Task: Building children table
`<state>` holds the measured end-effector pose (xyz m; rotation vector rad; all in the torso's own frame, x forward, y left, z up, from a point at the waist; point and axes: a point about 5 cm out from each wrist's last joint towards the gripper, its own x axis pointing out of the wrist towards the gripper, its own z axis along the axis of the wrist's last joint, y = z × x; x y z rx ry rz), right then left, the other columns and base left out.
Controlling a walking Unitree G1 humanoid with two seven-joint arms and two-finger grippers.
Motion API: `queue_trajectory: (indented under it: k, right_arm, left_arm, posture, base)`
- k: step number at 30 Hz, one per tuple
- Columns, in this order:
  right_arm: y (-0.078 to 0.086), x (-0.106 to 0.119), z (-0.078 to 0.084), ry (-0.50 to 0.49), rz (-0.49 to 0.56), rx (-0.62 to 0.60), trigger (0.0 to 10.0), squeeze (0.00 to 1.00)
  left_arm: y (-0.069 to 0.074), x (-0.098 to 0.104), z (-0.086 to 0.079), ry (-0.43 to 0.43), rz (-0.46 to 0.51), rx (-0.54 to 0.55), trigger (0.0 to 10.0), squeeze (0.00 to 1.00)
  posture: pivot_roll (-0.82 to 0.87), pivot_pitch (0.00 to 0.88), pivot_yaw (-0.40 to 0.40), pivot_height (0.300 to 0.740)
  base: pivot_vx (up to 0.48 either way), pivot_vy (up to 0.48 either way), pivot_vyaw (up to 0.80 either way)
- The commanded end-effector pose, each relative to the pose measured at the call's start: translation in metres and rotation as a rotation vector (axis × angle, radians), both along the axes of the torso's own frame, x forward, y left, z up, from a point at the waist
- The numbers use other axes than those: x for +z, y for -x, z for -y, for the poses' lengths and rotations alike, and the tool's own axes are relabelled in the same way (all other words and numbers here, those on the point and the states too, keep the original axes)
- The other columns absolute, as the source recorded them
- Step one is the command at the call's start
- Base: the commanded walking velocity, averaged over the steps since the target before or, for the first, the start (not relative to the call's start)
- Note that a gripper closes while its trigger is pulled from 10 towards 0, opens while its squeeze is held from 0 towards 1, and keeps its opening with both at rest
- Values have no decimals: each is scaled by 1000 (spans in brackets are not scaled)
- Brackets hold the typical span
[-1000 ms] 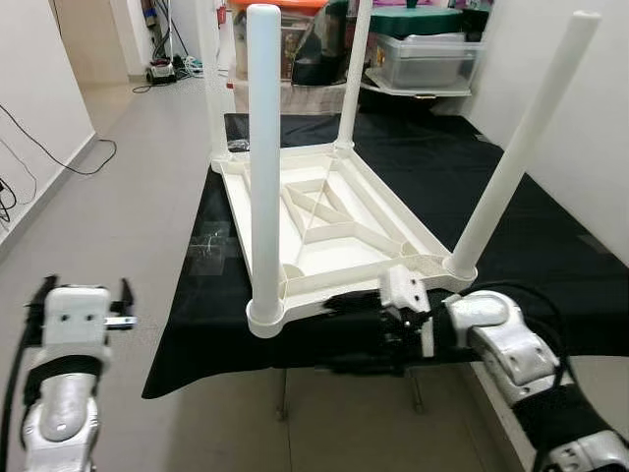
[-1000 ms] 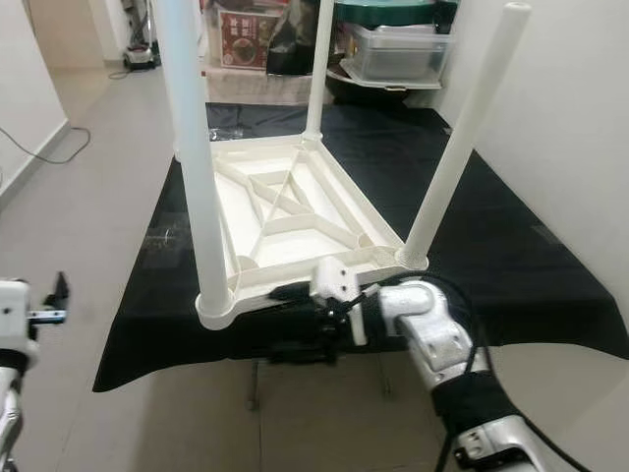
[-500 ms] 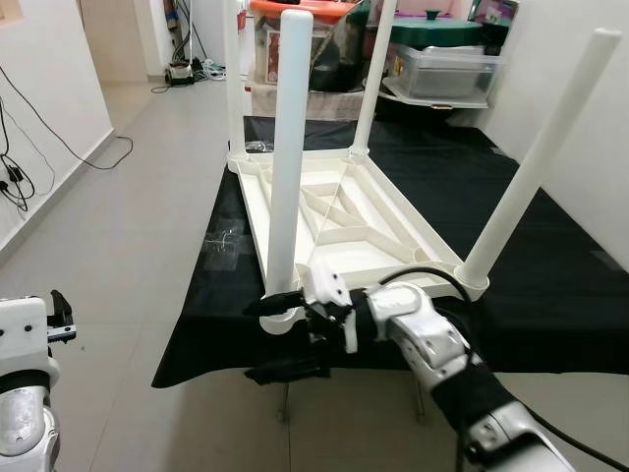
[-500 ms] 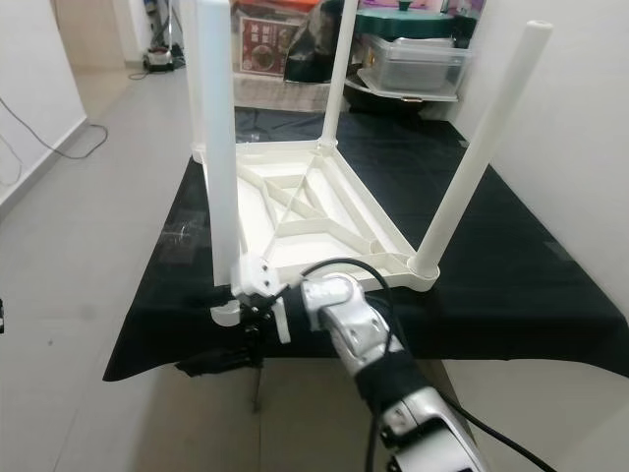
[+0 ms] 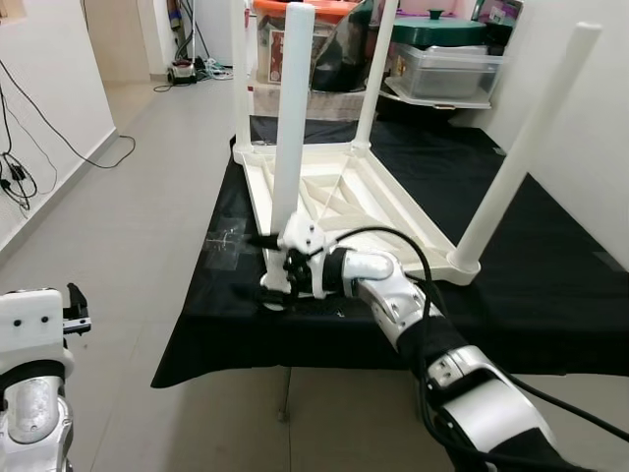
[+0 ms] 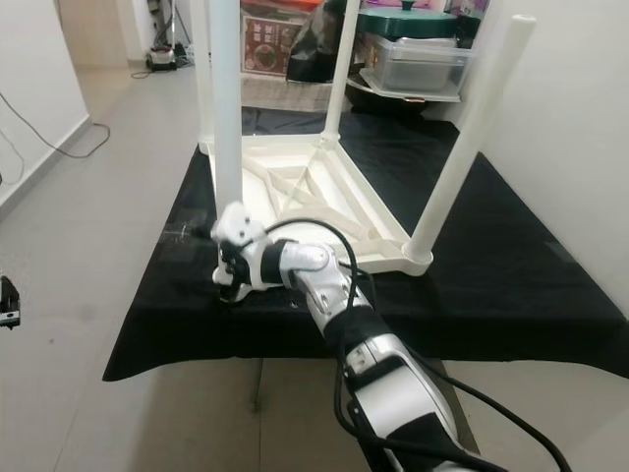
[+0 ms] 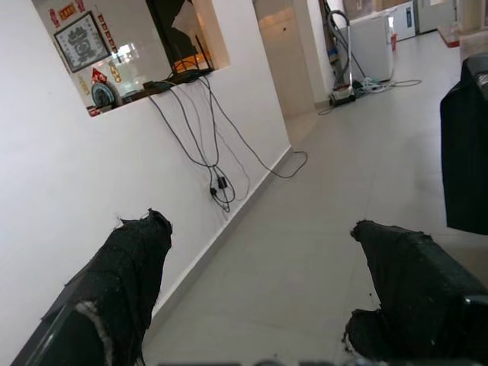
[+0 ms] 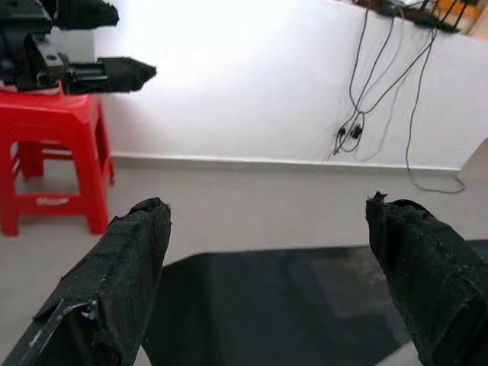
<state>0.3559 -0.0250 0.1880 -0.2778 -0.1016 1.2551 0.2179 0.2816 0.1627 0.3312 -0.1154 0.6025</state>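
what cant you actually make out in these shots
- Base socket of the nearest table leg: head views, covered by the right end effector.
- Tops of the two far legs: cut off by the head views' upper edge.
- Table top's face: turned down onto the black cloth.
- Left end effector: wrist view, open over bare floor.

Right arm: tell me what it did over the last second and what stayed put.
The right gripper swept leftward along the near edge of the upturned white table to its near-left leg, fingers open. The table slid back a little on the black cloth. The left gripper stayed low at the side, holding nothing.
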Motion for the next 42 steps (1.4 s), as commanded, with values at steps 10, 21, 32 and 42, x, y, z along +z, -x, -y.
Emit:
queue_trajectory:
  k: [10, 21, 32, 42]
  right_arm:
    - [-7, 15, -27, -99, 35, -82, 10000, 1000]
    - [-10, 31, -41, -198, 81, -147, 10000, 1000]
    - [30, 2, -9, -243, -30, 222, 10000, 1000]
    - [31, -3, 54, -297, -54, -5, 10000, 1000]
  left_arm:
    - [-2, -7, 7, 19, -19, -10, 10000, 0]
    - [-6, -8, 14, 30, -13, -26, 10000, 0]
    - [-8, -3, 45, -12, -2, -200, 10000, 0]
    - [-14, -2, 54, -27, -8, -255, 10000, 0]
  posture:
    - [139, 0, -106, 740]
    - [148, 0, -119, 740]
    - [108, 0, -100, 740]
    - [72, 0, -70, 740]
  base:
    - [0, 0, 0]
    - [0, 0, 0]
    - [0, 0, 0]
    - [0, -277, 0]
